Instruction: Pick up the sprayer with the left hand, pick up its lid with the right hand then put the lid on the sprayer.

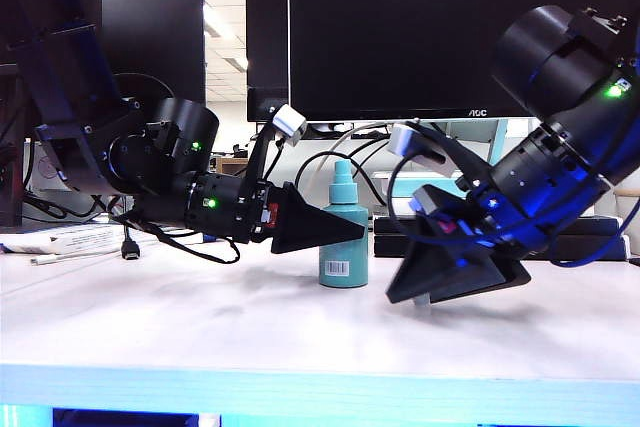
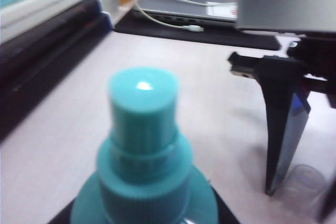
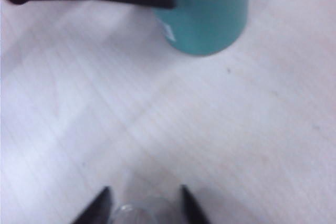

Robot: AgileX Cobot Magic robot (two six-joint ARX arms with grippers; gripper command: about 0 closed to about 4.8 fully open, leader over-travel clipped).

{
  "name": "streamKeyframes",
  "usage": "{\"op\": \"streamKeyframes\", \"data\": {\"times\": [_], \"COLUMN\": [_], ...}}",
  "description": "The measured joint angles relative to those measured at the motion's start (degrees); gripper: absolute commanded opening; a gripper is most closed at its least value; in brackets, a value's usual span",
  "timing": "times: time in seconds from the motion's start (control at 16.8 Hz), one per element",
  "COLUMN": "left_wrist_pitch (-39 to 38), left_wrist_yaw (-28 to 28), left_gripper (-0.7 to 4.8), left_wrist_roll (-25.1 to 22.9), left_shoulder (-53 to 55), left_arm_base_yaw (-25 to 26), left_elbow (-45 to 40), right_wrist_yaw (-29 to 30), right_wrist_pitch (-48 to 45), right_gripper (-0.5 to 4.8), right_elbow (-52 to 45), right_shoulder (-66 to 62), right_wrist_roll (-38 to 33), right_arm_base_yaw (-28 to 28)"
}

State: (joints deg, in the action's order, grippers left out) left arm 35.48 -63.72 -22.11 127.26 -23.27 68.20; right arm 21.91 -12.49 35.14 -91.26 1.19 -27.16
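White laminate table (image 1: 200, 337) carries everything. Nearest, the right gripper (image 3: 144, 203) tilts down with its jaws straddling the tiny clear plastic lid (image 3: 139, 214), which is standing on the tabletop; whether they pinch it yet, I cannot tell. Just beyond, the small teal plastic sprayer bottle (image 1: 344, 237) stands upright, and the left gripper (image 1: 345, 232) reaches level around its body, grip likewise unclear. Closing off-centre could squirt the slick lid sideways or tip the bottle.

One teal sprayer (image 1: 344, 232) stood on the one table (image 1: 200, 317). Beside the sprayer were two grippers: left gripper (image 1: 345, 229), right gripper (image 1: 425, 292); one clear lid (image 3: 137, 212).
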Motion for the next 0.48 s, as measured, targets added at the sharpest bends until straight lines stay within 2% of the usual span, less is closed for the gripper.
{"op": "streamKeyframes", "data": {"times": [0.18, 0.48], "left_wrist_pitch": [-0.2, -1.55], "left_wrist_yaw": [0.31, 0.28], "left_gripper": [2.36, 2.36], "left_wrist_roll": [-0.35, -0.37], "left_shoulder": [0.0, -0.15], "left_arm_base_yaw": [0.2, 0.42], "left_elbow": [0.0, 0.11], "right_wrist_yaw": [-1.29, -2.82], "right_wrist_pitch": [-1.01, -3.45], "right_gripper": [0.97, 0.97], "right_elbow": [-0.04, -0.07], "right_shoulder": [-0.2, -0.26], "right_wrist_roll": [-0.02, 0.0], "right_arm_base_yaw": [0.02, 0.02]}}
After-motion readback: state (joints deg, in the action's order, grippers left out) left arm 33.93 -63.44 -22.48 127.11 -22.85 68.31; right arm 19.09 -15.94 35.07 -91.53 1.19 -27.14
